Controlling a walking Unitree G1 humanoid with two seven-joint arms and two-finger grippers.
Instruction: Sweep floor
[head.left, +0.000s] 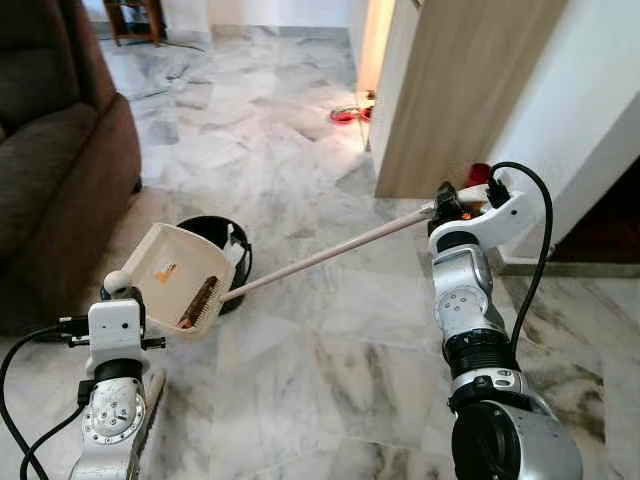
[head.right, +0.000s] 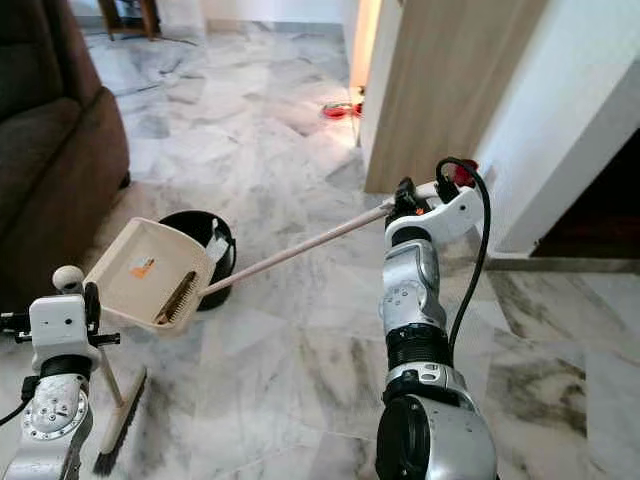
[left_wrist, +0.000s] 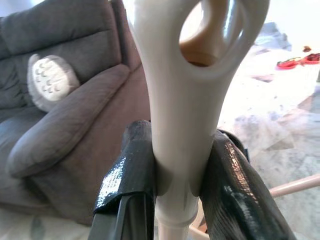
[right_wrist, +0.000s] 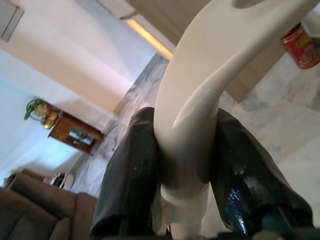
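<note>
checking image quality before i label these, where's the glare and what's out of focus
Left eye view: the doorway is blown out, with a warm glow spilling on the marble floor; the dustpan is sharp. Left wrist view: the cream broom handle and black fingers are soft, and the floor behind is overexposed. Right wrist view: the dustpan handle is blurred, with glare on the far wall.

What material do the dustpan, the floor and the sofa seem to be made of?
Dustpan: probably cream plastic, smooth and moulded, with a glossy handle end.
Floor: polished marble or marble-look tile, grey-veined, with visible joints and reflections.
Sofa: brown fabric, matte and soft-looking; the exact textile is unclear.
</note>
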